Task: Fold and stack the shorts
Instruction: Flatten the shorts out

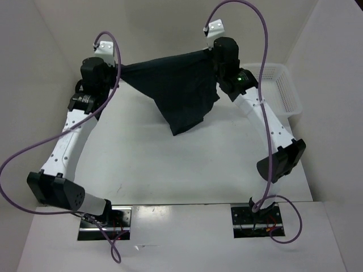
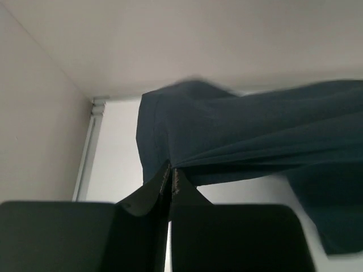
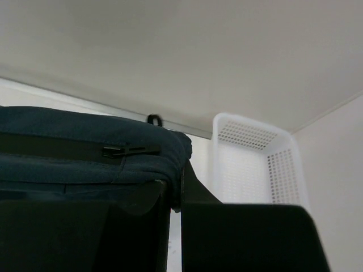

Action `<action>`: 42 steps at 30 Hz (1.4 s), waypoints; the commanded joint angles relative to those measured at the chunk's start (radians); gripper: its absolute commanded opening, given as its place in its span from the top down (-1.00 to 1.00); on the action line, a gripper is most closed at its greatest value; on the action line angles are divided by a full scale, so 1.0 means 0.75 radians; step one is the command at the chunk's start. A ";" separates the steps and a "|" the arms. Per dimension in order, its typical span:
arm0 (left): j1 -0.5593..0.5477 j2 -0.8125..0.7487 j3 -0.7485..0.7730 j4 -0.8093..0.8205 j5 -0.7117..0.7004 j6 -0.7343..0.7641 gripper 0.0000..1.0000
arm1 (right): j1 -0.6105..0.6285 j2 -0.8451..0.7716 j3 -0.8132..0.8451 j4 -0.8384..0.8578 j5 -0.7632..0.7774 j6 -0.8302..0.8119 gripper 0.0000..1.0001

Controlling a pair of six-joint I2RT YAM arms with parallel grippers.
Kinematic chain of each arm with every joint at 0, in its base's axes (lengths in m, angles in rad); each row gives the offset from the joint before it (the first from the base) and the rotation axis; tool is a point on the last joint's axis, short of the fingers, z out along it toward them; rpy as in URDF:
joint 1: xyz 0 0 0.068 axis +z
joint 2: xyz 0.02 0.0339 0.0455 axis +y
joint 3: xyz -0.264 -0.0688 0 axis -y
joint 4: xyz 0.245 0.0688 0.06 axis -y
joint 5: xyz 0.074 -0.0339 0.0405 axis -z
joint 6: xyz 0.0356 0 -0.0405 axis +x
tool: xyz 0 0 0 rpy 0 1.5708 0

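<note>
Left wrist view: the body of the left gripper (image 2: 171, 180) is a blurred dark mass at 6 o'clock, and the shorts (image 2: 255, 136) run off the frame at 3 o'clock. Right wrist view: the shorts are cut off at 9 o'clock. The body of the right gripper (image 3: 176, 192) hides the base of the white basket (image 3: 244, 136). A small dark loop (image 3: 153, 119) above the fabric is too small to identify. Top view: both grippers' fingertips, at 10 and 1 o'clock, are covered by wrist housings and fabric. The right arm (image 1: 266, 116) hides the basket's near-left corner at 2 o'clock. Fabric detail is too dark to resolve.
</note>
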 commanded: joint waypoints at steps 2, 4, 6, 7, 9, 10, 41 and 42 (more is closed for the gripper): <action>-0.015 -0.067 -0.237 -0.213 -0.097 0.007 1.00 | -0.023 -0.160 -0.213 -0.060 -0.065 -0.106 1.00; -0.015 -0.123 -0.298 -0.240 -0.097 0.007 1.00 | -0.023 -0.207 -0.384 -0.087 -0.119 -0.139 1.00; -0.015 -0.156 -0.384 -0.240 -0.097 0.007 1.00 | -0.023 -0.272 -0.548 -0.170 -0.216 -0.210 1.00; -0.015 -0.186 -0.411 -0.258 -0.097 0.007 1.00 | -0.023 -0.293 -0.601 -0.213 -0.280 -0.245 1.00; -0.015 -0.199 -0.482 -0.259 -0.097 0.007 1.00 | -0.009 -0.348 -0.748 -0.267 -0.372 -0.288 1.00; -0.015 -0.211 -0.482 -0.259 -0.097 0.007 1.00 | -0.009 -0.348 -0.779 -0.267 -0.389 -0.288 1.00; -0.074 -0.576 -0.743 -0.342 -0.069 0.007 1.00 | 0.056 -0.491 -0.967 -0.278 -0.223 -0.621 1.00; -0.117 -0.619 -0.821 -0.377 -0.036 0.007 1.00 | 0.117 -0.518 -1.142 -0.305 -0.223 -0.642 1.00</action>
